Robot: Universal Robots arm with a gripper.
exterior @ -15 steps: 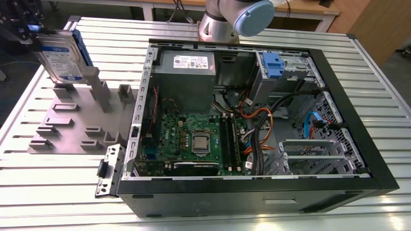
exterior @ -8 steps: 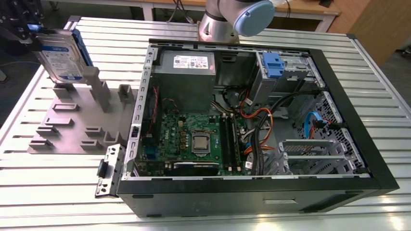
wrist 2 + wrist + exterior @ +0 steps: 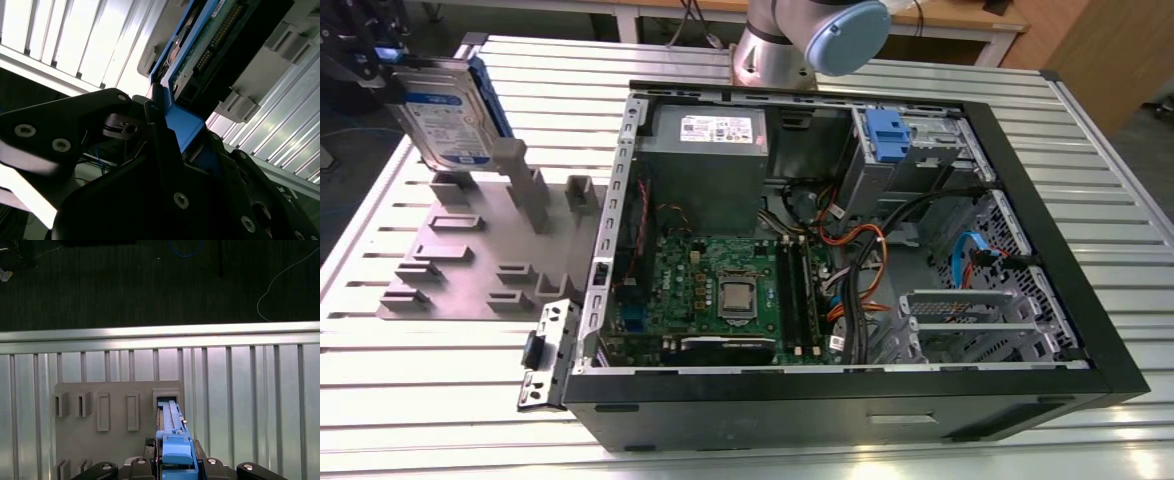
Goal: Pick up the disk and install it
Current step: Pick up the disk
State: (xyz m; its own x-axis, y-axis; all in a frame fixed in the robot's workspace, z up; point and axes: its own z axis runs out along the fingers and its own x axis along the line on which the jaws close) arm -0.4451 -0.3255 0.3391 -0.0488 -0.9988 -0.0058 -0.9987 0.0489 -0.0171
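Evidently clamped for a straight vertical lift, the disk (image 3: 447, 118) stands upright over the grey holder plate (image 3: 467, 265) on the desk (image 3: 1074, 130), well apart from the open computer case (image 3: 854, 400), its blue carrier edge pinched in the part-open gripper (image 3: 174, 462).

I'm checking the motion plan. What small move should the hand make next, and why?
Probably a short straight lift. The hand grips the silver hard drive in its blue plastic frame upright over the grey holder plate. Its lower edge looks close to the grey posts, so sideways travel might snag.
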